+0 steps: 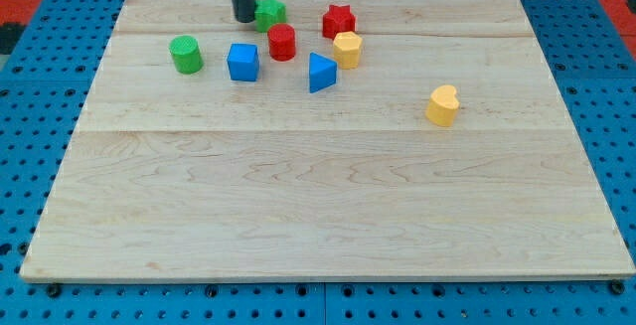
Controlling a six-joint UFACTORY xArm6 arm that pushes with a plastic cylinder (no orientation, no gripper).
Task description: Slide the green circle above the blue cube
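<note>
Your tip [243,18] sits bare, holding nothing, touching the green star [270,12] on its left. Green circle [185,55] sits left of blue cube [242,63], apart.

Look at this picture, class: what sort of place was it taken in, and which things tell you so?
Probably a robotics lab bench. A wooden board lies on a blue perforated base, small coloured blocks such as the green circle and blue cube sit on it, and my tip rests beside a green block.
</note>
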